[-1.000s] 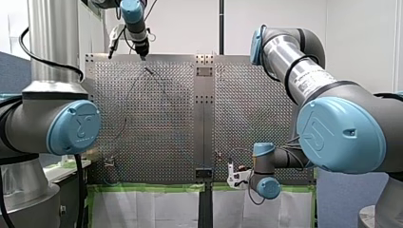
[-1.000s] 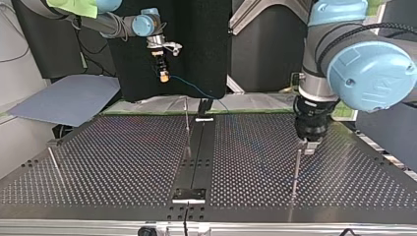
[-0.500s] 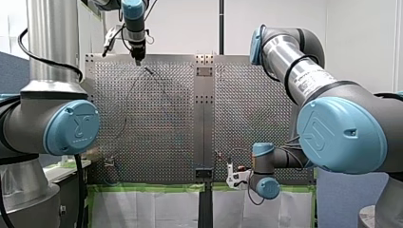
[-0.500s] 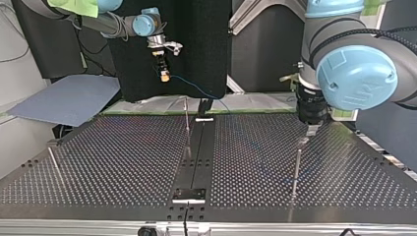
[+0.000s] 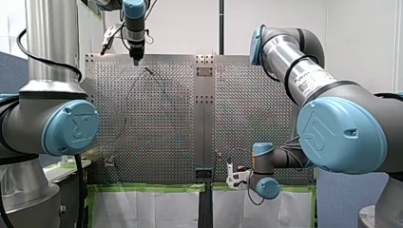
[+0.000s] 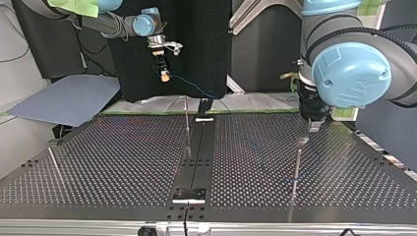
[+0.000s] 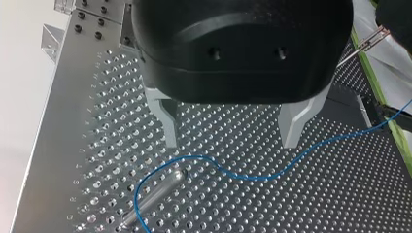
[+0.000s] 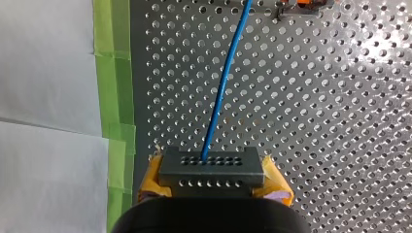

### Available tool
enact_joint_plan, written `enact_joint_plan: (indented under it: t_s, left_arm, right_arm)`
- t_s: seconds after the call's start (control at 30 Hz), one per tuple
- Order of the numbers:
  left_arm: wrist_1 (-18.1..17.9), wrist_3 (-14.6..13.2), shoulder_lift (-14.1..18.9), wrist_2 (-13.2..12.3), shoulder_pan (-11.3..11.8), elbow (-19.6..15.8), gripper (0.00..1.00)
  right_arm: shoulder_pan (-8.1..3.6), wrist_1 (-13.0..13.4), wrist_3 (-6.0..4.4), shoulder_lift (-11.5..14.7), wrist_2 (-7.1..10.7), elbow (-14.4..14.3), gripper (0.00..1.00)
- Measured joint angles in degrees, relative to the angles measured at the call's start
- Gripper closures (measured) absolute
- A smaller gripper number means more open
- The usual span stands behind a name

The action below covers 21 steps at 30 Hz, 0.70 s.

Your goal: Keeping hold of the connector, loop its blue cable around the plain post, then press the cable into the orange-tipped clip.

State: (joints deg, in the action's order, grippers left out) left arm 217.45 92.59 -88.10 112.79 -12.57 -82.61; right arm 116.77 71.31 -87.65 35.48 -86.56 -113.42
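Fingers (image 8: 151,183) of my right gripper (image 8: 212,183) around the connector (image 8: 210,165), blue cable (image 8: 224,82) ahead

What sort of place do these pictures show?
Probably a robotics laboratory: my left arm and my right arm stand at a perforated table edged with green tape, with a blue cable across it.

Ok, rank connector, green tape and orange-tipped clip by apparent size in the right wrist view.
1. green tape
2. connector
3. orange-tipped clip, though it is partly out of view and farther from the camera, so its rank is unsure.
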Motion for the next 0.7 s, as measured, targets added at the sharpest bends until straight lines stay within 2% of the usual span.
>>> enact_joint_plan:
  t_s: [0.43, 0.57, 0.7]
  left_arm:
    - [-0.3, 0.3, 0.1, 0.1, -0.7, 0.0, 0.0]
    - [-1.5, -0.8, 0.1, -0.5, -1.0, 0.0, 0.0]
    - [-3.6, -2.5, 0.1, -2.2, -1.4, 0.0, 0.0]
  right_arm:
    - [0.16, 0.0, 0.0, 0.0, 0.03, 0.0, 1.0]
    - [0.17, -0.1, 0.0, 0.0, 0.04, 0.0, 1.0]
    - [0.17, -0.3, 0.0, 0.0, -0.01, 0.0, 1.0]
